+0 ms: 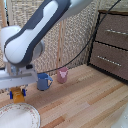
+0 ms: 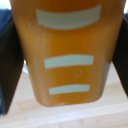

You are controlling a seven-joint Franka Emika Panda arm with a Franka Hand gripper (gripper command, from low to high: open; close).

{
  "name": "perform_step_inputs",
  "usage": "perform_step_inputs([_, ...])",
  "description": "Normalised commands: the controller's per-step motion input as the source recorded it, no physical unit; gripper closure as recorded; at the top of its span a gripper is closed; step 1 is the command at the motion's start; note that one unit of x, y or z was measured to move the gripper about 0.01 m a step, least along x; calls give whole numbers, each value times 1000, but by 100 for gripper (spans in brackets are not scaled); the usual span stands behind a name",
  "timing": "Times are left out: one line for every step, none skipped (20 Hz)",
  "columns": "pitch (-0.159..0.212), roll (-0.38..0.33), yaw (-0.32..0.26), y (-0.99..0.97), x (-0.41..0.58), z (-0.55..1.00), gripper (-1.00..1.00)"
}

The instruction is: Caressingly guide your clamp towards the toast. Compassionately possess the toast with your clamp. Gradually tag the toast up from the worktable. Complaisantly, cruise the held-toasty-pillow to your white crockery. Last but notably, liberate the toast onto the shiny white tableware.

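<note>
My white boxy gripper (image 1: 18,92) hangs at the exterior view's left, shut on the orange-yellow toast (image 1: 19,96). The toast is held off the wooden worktable (image 1: 85,102), just above the far rim of the large white plate (image 1: 17,118) in the lower left corner. In the wrist view the toast (image 2: 67,55) fills the frame, orange with pale stripes. A dark finger (image 2: 7,60) presses against each side of it, and table planks show below.
A blue mug (image 1: 44,81) and a pink cup (image 1: 62,75) stand on the table behind the gripper, toward the exterior view's right. A dark brown drawer cabinet (image 1: 112,42) stands at the right. A wicker screen is at the back.
</note>
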Motion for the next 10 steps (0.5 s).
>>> perform_step_inputs([33,-267,45,543,0,-503,100])
perform_step_inputs([43,-250,51,543,0,-477,100])
perform_step_inputs([43,-223,69,526,0,-477,100])
perform_step_inputs([14,-174,92,511,0,-457,100])
perform_step_inputs([0,-119,115,503,0,-400,100])
perform_step_inputs([0,-95,126,491,0,-391,100])
perform_step_inputs([-19,-85,132,483,14,-377,100])
perform_step_inputs([-39,-80,138,457,23,-380,100])
perform_step_inputs([-42,-94,154,383,37,-363,100])
perform_step_inputs([-45,-112,156,346,66,-337,100])
